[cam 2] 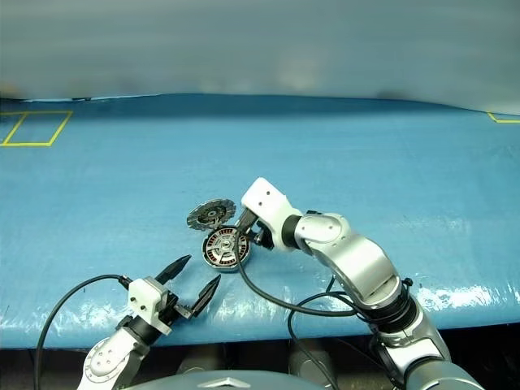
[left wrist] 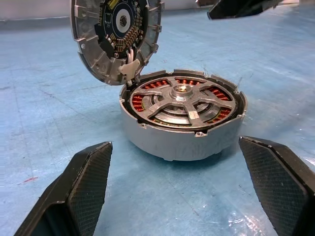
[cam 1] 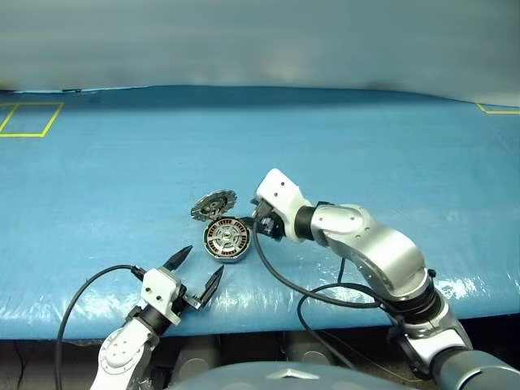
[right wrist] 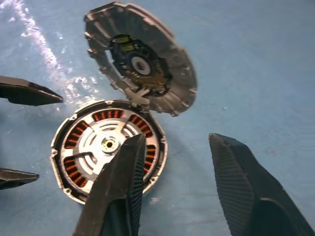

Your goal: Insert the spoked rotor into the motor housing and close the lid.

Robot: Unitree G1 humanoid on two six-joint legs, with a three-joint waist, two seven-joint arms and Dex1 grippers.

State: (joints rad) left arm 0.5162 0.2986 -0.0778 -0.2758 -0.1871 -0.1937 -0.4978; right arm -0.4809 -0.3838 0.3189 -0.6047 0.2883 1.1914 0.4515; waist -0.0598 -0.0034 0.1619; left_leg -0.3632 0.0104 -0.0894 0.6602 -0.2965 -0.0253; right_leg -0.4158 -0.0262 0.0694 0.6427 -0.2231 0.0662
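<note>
The motor housing [cam 1: 226, 240] stands on the blue table, its grey wall [left wrist: 177, 142] facing my left gripper. The spoked rotor [left wrist: 183, 101] sits inside it, with copper windings showing between the spokes. The lid [cam 1: 214, 204] stands tilted up from the housing's far edge, its inner face [right wrist: 142, 64] exposed. My left gripper [cam 1: 203, 262] is open near the table's front edge, just short of the housing and holding nothing. My right gripper [right wrist: 178, 140] hovers above the housing's right side, its fingers apart and empty.
Yellow tape marks lie at the far left [cam 1: 31, 119] and far right [cam 1: 497, 108] of the table. Black cables [cam 1: 301, 288] loop from both arms over the table's front edge [cam 1: 325, 321].
</note>
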